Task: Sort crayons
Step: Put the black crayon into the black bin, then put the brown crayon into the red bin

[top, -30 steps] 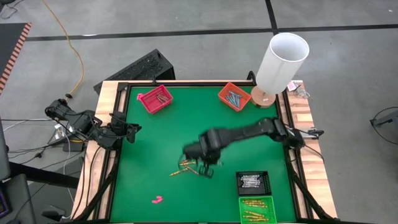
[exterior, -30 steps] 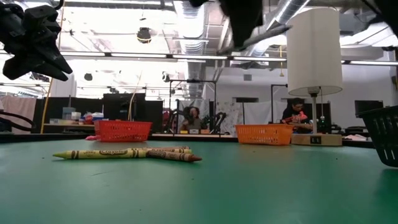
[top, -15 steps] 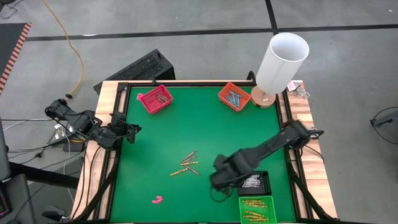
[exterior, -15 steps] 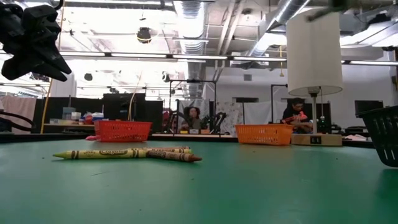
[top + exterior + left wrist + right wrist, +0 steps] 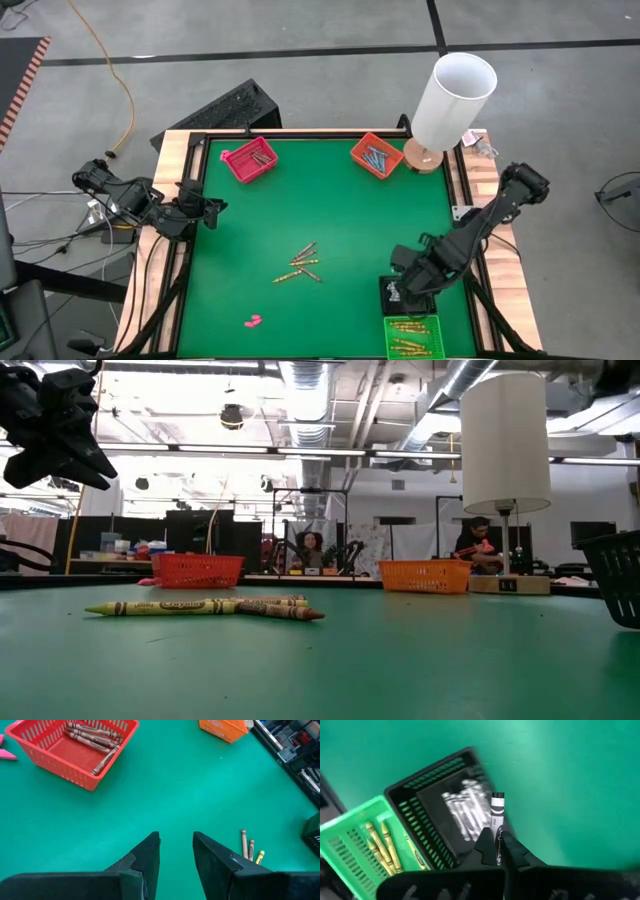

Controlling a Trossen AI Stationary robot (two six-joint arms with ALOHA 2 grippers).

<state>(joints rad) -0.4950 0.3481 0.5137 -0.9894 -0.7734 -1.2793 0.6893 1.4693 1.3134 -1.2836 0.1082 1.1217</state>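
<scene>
— What are you looking down on?

— A green table (image 5: 350, 215) with a dark frame and wooden side rails.

— What rests on it?

— Near the far edge you have a red basket (image 5: 249, 160) toward the far left corner and an orange basket (image 5: 376, 156) further right; both hold crayons. A white lamp (image 5: 450, 100) stands at the far right corner.

— And nearer you?

— A few loose crayons (image 5: 300, 264) lie around the middle. A small pink lump (image 5: 253, 321) sits by the near edge. At the near right corner you see a black basket (image 5: 405, 292) and a green basket (image 5: 413, 336) one behind the other, touching.
</scene>
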